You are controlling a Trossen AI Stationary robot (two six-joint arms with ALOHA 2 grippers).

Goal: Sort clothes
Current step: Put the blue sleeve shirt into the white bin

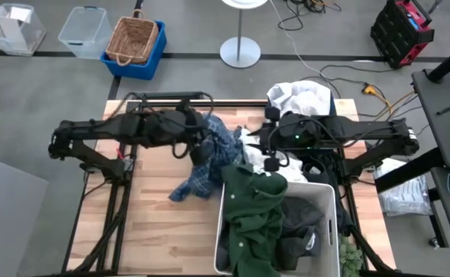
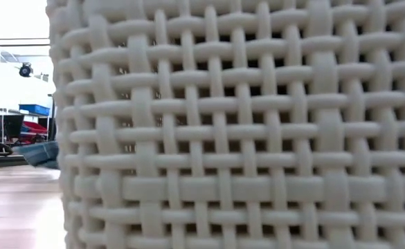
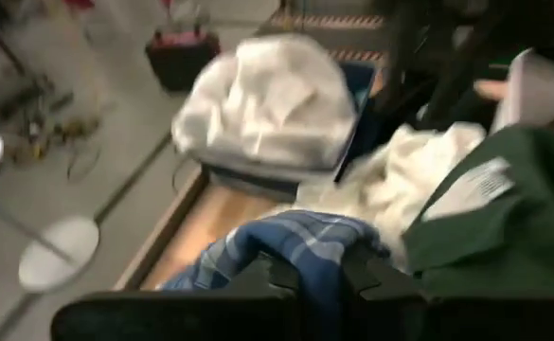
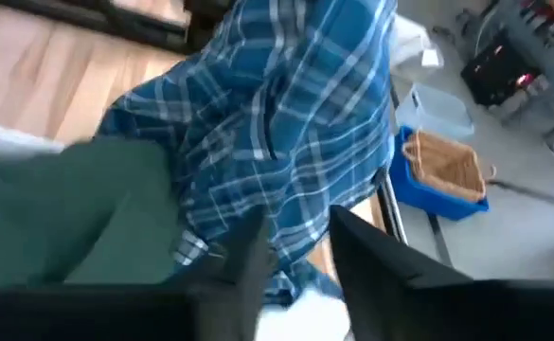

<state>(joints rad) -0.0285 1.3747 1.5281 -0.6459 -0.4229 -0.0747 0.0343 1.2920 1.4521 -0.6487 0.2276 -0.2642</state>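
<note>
1. From above, high view: the left gripper is closed on the blue-and-white plaid shirt, which trails from its fingers down onto the wooden table. The right gripper sits just above the dark green garment; its fingertips show dark against white cloth. The green garment drapes over the rim of the white plastic bin, with dark grey clothes beside it inside. White clothes are heaped on a second bin behind the right arm; that bin is almost wholly covered.
2. At table height, low view: the white bin's woven wall fills nearly the whole frame and hides both grippers. A strip of plaid cloth shows past its edge.
3. Past the left fingers, left wrist view: plaid cloth is pinched between them. Beyond lie a cream garment, the green one with a label, and the white heap. The picture is blurred.
4. Past the right fingers, right wrist view: they stand a narrow gap apart, holding nothing. Plaid shirt hangs just beyond; green cloth lies beside them.
</note>
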